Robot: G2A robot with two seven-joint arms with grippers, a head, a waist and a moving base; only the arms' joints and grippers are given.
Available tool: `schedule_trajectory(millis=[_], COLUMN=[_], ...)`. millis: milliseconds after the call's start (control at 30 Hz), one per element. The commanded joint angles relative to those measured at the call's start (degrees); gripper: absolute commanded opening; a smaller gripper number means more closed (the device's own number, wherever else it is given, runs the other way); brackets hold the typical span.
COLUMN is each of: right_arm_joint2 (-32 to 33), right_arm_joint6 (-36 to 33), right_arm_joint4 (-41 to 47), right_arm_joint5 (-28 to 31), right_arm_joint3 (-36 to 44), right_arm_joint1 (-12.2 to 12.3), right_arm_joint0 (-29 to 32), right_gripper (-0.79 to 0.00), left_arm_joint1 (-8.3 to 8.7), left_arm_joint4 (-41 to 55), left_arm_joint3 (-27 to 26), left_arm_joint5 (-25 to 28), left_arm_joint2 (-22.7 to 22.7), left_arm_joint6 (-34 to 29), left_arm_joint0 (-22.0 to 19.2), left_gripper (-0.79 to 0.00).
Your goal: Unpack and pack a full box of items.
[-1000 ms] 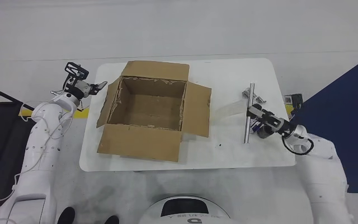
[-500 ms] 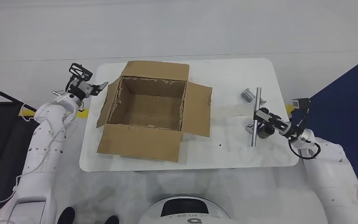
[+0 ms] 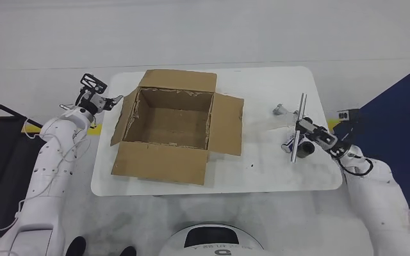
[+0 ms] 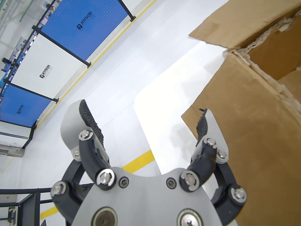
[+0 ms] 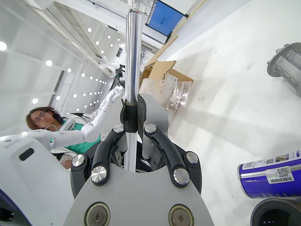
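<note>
An open cardboard box [image 3: 172, 125] stands on the white table [image 3: 269, 86], flaps spread, its visible floor bare. My right gripper [image 3: 298, 131] [image 5: 133, 111] is shut on a shiny metal rod [image 3: 298, 127] [image 5: 132, 55], held above the table's right part. Under it lie a blue can [image 5: 270, 178] [image 3: 290, 146], a dark cylinder [image 3: 305, 149] [image 5: 275, 212] and a grey metal part [image 3: 278, 110] [image 5: 285, 65]. A clear plastic bag [image 5: 175, 92] lies beside the box [image 5: 162, 68]. My left gripper [image 3: 110, 99] [image 4: 143, 116] hangs open off the table's left edge, near the box's left flap [image 4: 247, 128].
The table's front and far right strips are bare. A yellow floor line [image 4: 138, 163] runs under the left gripper. Blue and white partition panels [image 4: 70, 31] stand in the room behind.
My right gripper has carried the rod rightward and slightly farther back, tilting it. The left arm has hardly moved.
</note>
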State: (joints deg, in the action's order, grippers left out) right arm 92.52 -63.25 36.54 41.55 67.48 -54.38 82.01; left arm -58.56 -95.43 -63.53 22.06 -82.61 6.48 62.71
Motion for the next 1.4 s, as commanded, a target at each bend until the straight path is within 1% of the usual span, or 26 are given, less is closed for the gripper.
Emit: schedule_trajectory(millis=[0,133,200,333,567,667,800,967,1100,1167,1367], right_arm_joint2=[0.7,2.9,3.7,2.5,-2.6,-4.3,-6.4,-9.4,-12.3,-13.2,-13.2], right_arm_joint6=[-1.1,-3.5,-4.6,-5.0,-4.6,-5.0,-5.1,0.6,7.4,8.2,8.2], right_arm_joint4=[4.2,12.3,13.3,9.4,-0.1,-4.2,-7.4,-12.8,-17.3,-19.2,-19.2], right_arm_joint5=[-1.6,-4.0,-5.0,-5.4,-5.1,-5.5,-7.3,-12.6,-17.7,-19.0,-19.0], right_arm_joint3=[-1.1,-0.9,0.0,4.1,12.0,15.0,18.1,21.7,24.0,24.8,24.8], right_arm_joint1=[0.3,0.8,0.9,1.1,1.3,1.4,1.4,0.9,0.3,0.2,0.2], right_arm_joint0=[0.0,1.3,1.8,1.7,-0.1,-1.1,-2.9,-5.0,-6.5,-7.0,-7.0], right_gripper=[-0.785,-0.785,-0.785,-0.785,-0.785,-0.785,-0.785,-0.785,-0.785,-0.785,-0.785], left_arm_joint1=[0.00,-0.05,-0.10,-0.32,-1.05,-1.48,-1.90,-2.10,-2.09,-2.01,-1.98], left_arm_joint4=[0.1,-0.1,-0.4,-1.2,-2.5,-1.1,-1.1,-1.1,-0.5,0.2,0.4], left_arm_joint3=[0.1,0.5,0.8,1.3,2.1,3.0,2.6,1.8,2.6,3.7,3.9], left_arm_joint5=[0.1,0.5,0.7,1.8,3.4,5.0,6.3,7.3,7.1,6.4,6.2], left_arm_joint2=[0.0,0.5,0.9,2.6,6.7,7.9,9.8,10.9,10.7,9.9,9.7], left_arm_joint6=[0.1,0.0,0.0,-0.1,0.2,-0.2,0.8,1.8,2.3,2.0,2.0], left_arm_joint0=[-0.1,-0.4,-0.5,-0.9,-1.4,-2.5,-3.5,-3.6,-3.7,-4.0,-4.0], left_gripper=[0.000,0.000,0.000,0.000,0.000,0.000,0.000,0.000,0.000,0.000,0.000])
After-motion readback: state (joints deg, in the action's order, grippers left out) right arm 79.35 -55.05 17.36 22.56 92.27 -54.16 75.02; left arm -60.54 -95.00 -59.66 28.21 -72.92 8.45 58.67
